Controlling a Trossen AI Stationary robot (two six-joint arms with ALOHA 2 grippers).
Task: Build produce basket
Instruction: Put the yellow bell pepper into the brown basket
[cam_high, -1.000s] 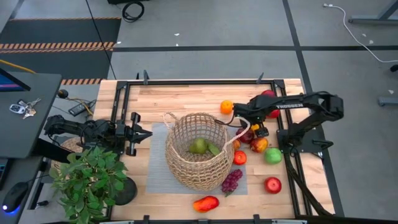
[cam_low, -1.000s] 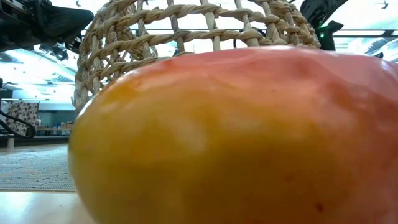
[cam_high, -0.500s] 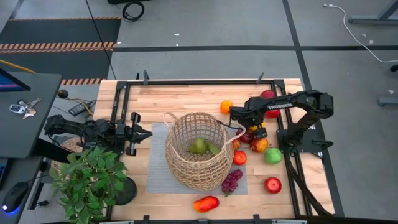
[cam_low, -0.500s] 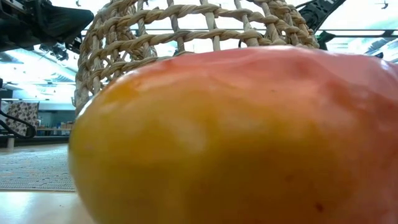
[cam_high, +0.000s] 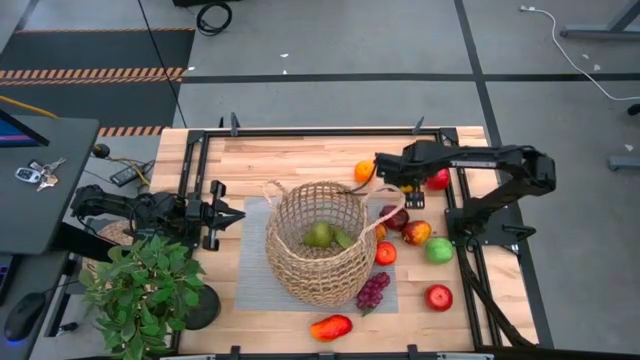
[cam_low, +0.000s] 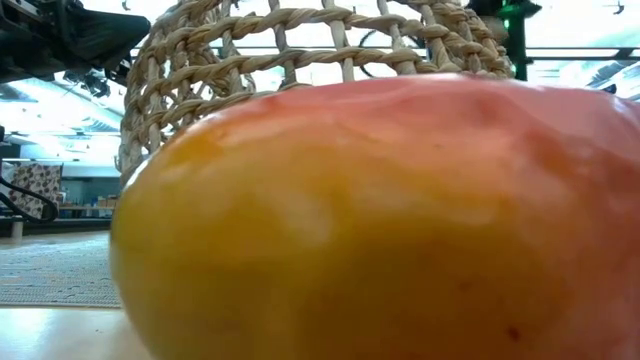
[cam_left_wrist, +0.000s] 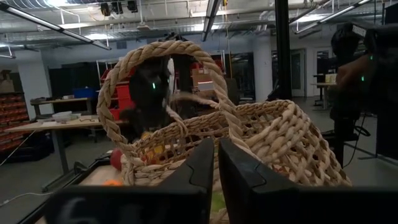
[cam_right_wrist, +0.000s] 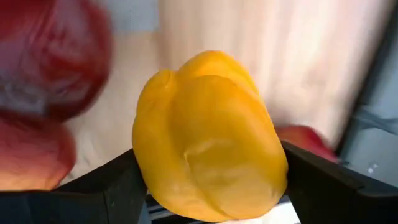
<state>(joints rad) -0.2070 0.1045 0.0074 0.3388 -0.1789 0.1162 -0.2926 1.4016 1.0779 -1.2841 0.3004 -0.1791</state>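
Observation:
The tan wicker basket (cam_high: 318, 245) stands mid-table on a grey mat, with green fruit (cam_high: 320, 235) inside. To its right, my right gripper (cam_high: 398, 185) is shut on a yellow pepper (cam_right_wrist: 208, 137) above the loose produce: an orange (cam_high: 365, 171), red apples (cam_high: 437, 180), a green apple (cam_high: 438, 250) and purple grapes (cam_high: 372, 290). My left gripper (cam_high: 225, 215) waits shut at the basket's left, level with its loop handle (cam_left_wrist: 168, 56). My right gripper pinches the yellow pepper between its two fingers (cam_right_wrist: 118, 186), one on each opposite side (cam_right_wrist: 146, 162). The fingers point steeply down from above. The pepper is lifted clear of the table, over the red fruit below.
A red-orange fruit (cam_high: 331, 327) lies near the front edge and fills the low view (cam_low: 380, 220). A potted green plant (cam_high: 145, 290) stands at the near left corner. A black frame (cam_high: 200, 160) runs along the table's edges.
My right gripper has risen from among the fruit at the basket's right and shifted toward the table's far edge, its wrist rolling. The yellow pepper has come up off the table with it.

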